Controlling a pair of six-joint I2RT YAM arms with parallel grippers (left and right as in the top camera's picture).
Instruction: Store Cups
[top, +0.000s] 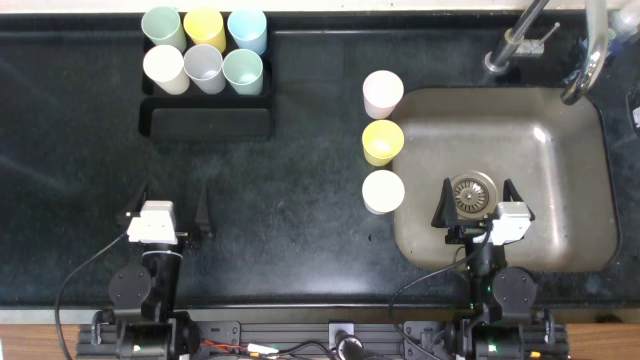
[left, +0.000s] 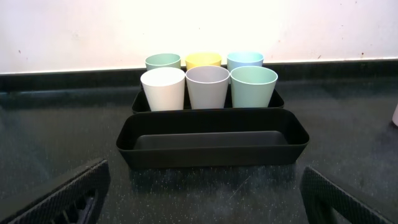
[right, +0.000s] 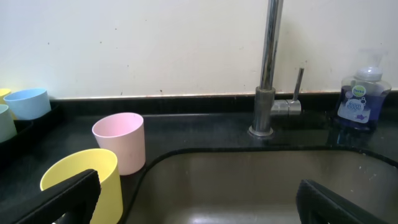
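Though right claw (right: 199, 204) partly hides yellow cup (right: 87, 174), pink cup (right: 121, 142) clear

A pink cup (top: 382, 93), yellow cup (top: 382, 141) and cream cup (top: 382, 191) stand upright, far to near, left of the sink (top: 545, 190). Six pastel cups (top: 205, 62) stand in the far-left black tray (left: 278, 99).

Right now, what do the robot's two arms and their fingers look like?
Both arms are black, with a white block at each wrist. The left gripper and right gripper have black, tapering, cross-hatched fingers. Thin black cables loop beside each arm.
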